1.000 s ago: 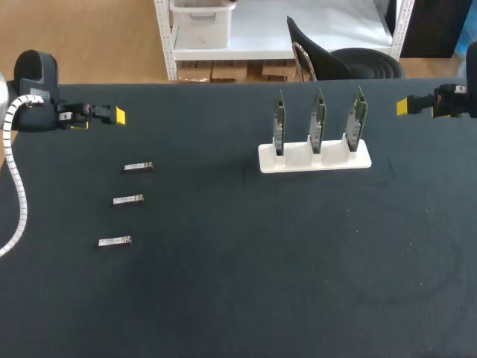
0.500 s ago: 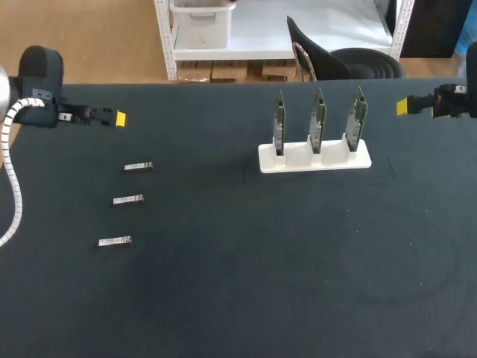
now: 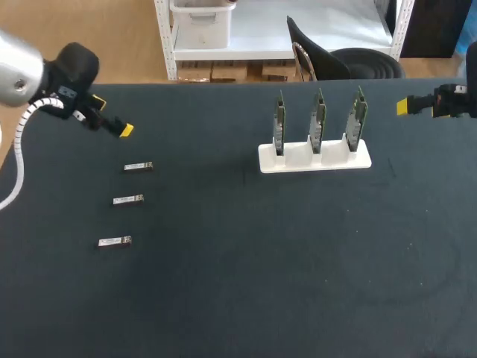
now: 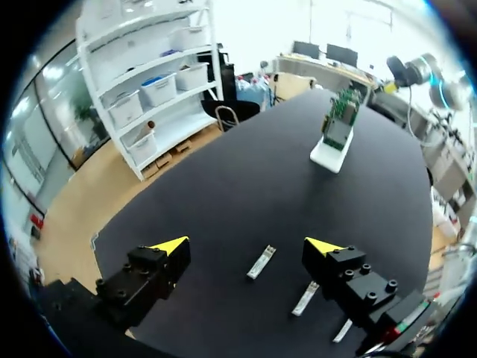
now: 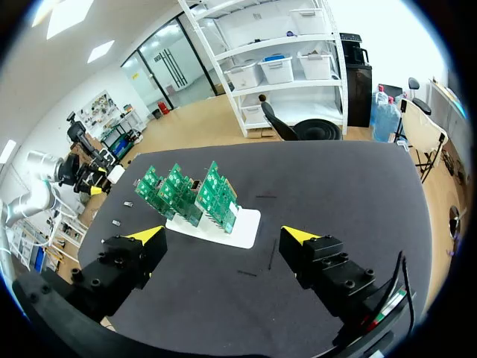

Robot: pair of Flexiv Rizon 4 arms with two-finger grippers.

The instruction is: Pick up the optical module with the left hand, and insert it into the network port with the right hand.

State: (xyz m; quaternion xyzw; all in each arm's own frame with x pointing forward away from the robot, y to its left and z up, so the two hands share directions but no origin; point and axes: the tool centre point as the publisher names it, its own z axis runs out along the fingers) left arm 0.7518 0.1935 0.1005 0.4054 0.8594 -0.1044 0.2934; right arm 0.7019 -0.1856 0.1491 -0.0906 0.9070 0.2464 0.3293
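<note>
Modules (image 3: 128, 199) are being left lying in a row on the table (image 3: 298, 261) while the left gripper (image 3: 123, 129), wide open and empty, is being swung down toward them, the pickup being set up; the right gripper (image 3: 406, 107) is being kept parked, open, empty.

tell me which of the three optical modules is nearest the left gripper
The rearmost optical module, at the far end of the row, lies closest to the left gripper; the middle module and front module sit farther away.

Left claw (image 3: 124, 130) hovers near farthest module (image 3: 139, 167), seemingly empty.
</note>
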